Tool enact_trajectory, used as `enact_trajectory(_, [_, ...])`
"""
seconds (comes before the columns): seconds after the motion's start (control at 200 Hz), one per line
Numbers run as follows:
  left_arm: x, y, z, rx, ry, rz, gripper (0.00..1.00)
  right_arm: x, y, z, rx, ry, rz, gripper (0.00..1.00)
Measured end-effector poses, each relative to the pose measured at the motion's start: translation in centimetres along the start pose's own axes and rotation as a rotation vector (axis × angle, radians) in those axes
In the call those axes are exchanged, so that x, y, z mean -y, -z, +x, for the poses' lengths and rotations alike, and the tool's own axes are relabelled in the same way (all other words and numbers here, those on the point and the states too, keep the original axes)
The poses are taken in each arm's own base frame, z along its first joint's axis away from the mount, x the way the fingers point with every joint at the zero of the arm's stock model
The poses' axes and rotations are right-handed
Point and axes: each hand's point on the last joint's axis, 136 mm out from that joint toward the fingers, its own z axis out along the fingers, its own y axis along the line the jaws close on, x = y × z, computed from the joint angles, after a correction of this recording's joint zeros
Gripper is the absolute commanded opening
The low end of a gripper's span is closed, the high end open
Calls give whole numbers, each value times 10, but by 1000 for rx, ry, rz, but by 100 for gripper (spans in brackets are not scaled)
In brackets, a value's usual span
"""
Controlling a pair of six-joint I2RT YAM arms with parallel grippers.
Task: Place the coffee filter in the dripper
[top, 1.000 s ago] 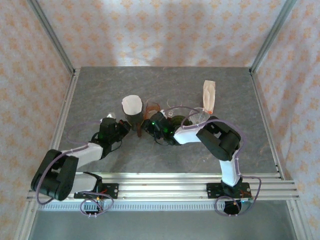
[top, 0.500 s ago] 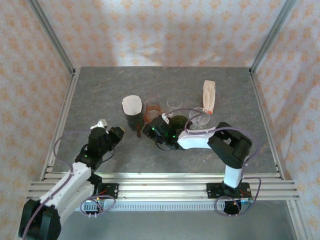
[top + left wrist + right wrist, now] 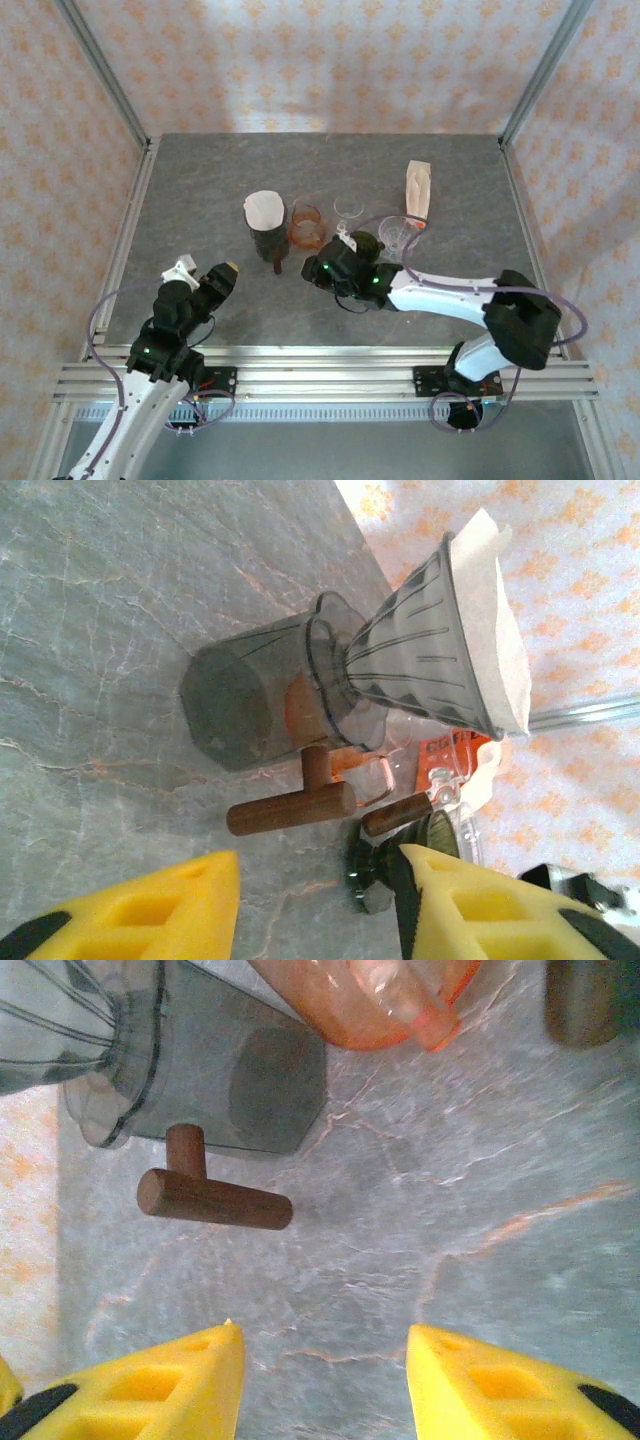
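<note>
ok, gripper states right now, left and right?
Left gripper: open, holding nothing.
Right gripper: open, holding nothing.

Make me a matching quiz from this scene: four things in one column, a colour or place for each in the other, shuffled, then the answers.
Things:
1. coffee filter
2. dripper
3. plastic cup
4. filter packet

Descriptions:
A. translucent orange, just right of the dripper
B. white, sitting in the dripper
C. beige, at the back right
D. smoky grey, with a brown wooden handle

Pairs: 1-B, 2-D, 3-A, 4-C.
</note>
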Motion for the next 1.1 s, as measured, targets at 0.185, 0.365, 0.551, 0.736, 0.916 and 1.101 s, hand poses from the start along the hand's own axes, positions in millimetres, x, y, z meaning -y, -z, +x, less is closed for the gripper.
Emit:
enact_trajectory(0.185, [-3,-1,7,-37,3,-10,100,-7,41,-30,87,124,50,53])
enact_trajectory(0.365, [-1,-1,10,-61,3,-10,100,-12,53,-76,150,166,93,51])
enact_trajectory(0.551, [11,3,6,-57,-1,18,100,-27,23,-101,149,226,152,45])
enact_trajectory(0.736, [15,6,6,-66,-3,24,100,-31,-11,-114,144,216,191,41])
enact_trajectory(0.916, [12,9,8,-73,-9,11,100,-22,-36,-120,157,164,260,40])
enact_trajectory(1.101, [12,11,8,-72,-19,11,100,-16,-56,-126,170,115,321,40])
